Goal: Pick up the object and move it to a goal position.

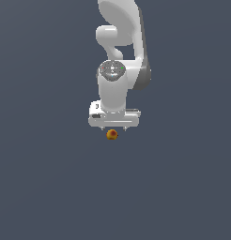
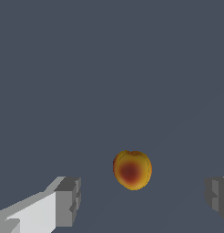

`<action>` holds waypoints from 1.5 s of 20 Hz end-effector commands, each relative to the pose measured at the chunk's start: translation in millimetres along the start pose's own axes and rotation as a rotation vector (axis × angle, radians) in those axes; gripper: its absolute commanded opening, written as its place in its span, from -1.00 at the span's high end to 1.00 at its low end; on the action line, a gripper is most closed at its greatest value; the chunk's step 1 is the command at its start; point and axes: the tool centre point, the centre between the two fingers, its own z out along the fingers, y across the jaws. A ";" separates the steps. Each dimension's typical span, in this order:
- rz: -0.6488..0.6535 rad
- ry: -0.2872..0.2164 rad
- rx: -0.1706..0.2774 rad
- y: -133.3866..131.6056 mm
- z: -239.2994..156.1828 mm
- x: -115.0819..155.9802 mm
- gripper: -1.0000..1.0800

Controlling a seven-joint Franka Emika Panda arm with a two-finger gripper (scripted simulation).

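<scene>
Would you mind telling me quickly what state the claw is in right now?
Claw: open, holding nothing; the ball sits below the gap between its fingers, touching neither.

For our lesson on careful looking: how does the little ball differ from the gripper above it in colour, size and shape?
Colour: the ball is orange-yellow with a reddish patch, while the gripper is white with grey fingertips.
Size: the ball is tiny; the gripper is far wider.
Shape: the ball is round, the gripper blocky, its jaws standing wide apart with the ball below them untouched.
Both show against the same plain dark background.
</scene>
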 end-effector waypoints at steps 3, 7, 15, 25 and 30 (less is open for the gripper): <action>-0.004 0.000 0.000 -0.6 -0.7 0.2 -0.92; -0.027 0.001 0.002 -5.3 -6.2 2.1 -0.92; -0.036 0.002 0.004 -8.1 -9.8 3.2 -0.92; -0.137 0.003 0.000 -5.3 -3.3 -0.1 -0.92; -0.238 0.003 -0.003 -2.8 3.0 -3.6 -0.92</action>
